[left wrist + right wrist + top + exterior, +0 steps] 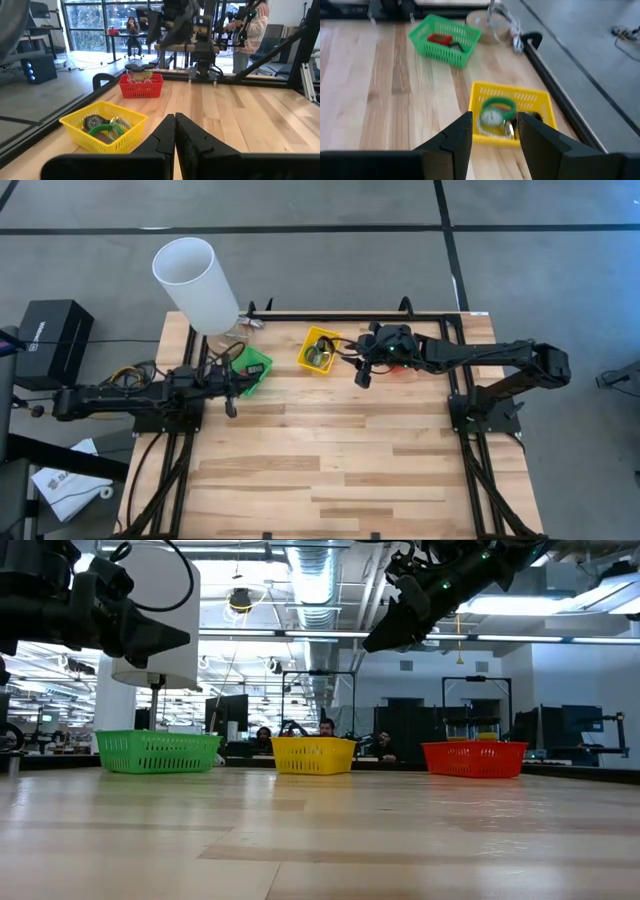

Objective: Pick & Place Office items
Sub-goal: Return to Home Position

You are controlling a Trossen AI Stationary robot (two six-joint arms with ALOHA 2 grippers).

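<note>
The office items lie in three baskets along the far edge. The yellow basket (540, 102) holds a green ring (497, 104), a silver watch (491, 118) and a black watch (93, 121). A red rectangle (439, 38) and dark clips (458, 46) sit in the green basket (252, 370). Clear containers with black tops sit in the red basket (141, 86). My right gripper (495, 127) is open and empty, raised over the table just to the right of the yellow basket (320, 350). My left gripper (175, 135) is shut and empty, raised beside the green basket.
A big white cylinder (195, 285) stands at the far left corner behind the green basket. In the low view the baskets stand in a row: green (158, 752), yellow (313, 755), red (474, 758). The wooden table (320, 470) spreads bare toward the near edge. People sit in the room beyond.
</note>
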